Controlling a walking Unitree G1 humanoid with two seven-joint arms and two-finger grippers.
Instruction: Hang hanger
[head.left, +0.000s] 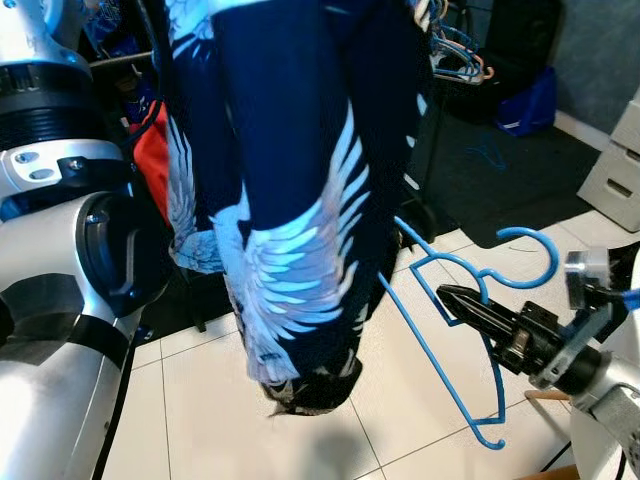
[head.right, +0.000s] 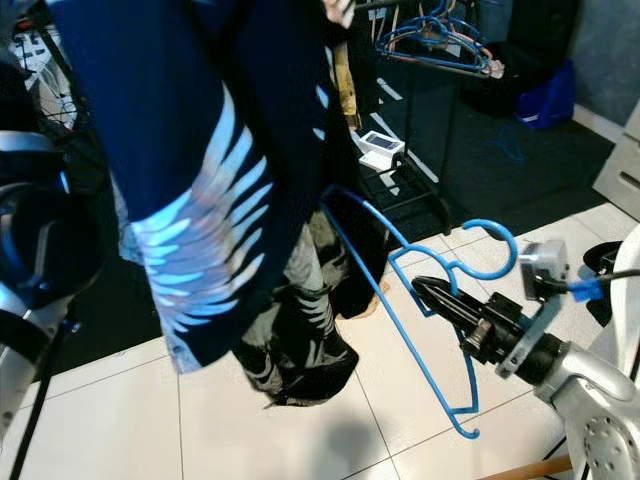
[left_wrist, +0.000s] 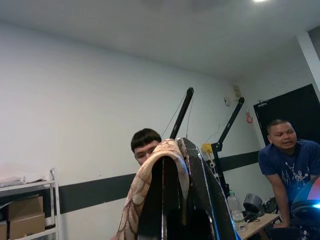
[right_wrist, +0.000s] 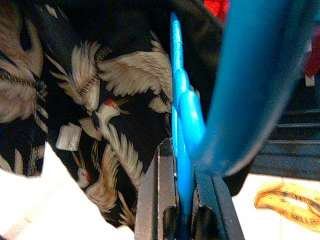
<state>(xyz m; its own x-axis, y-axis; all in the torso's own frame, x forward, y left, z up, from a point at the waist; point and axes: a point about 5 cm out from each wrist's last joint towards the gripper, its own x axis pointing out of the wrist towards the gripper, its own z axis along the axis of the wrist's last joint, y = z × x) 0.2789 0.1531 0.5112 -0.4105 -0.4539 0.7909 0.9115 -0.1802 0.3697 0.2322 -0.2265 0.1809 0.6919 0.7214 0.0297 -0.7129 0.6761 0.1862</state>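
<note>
Right gripper: the right gripper (head.left: 452, 300) reaches in from the right over white floor tiles (head.left: 200, 420), its two black fingers clenched on a blue hanger (head.left: 440, 340) near the neck, below the hook.
Hanger: it stands tilted, hook up beside the wrist, one shoulder pushed into the dark garment (head.left: 290, 200), the other end low, well above the floor.
Garment: a navy shirt printed with pale cranes hangs in front of the robot, between the two arms, just left of the gripped hanger.
Right wrist view: the blue plastic (right_wrist: 182, 150) sits pinched between both fingers (right_wrist: 157, 200), with the crane print close behind it; a detail the head camera cannot resolve.
Left wrist view: the left gripper (left_wrist: 182, 200) points upward, fabric (left_wrist: 145, 190) draped over its fingers; whether they are closed cannot be told. Two people stand behind, against a white wall.
Background, eye views: more blue hangers (head.right: 440, 40) hang on a black rack (head.right: 410, 130) behind the shirt.
</note>
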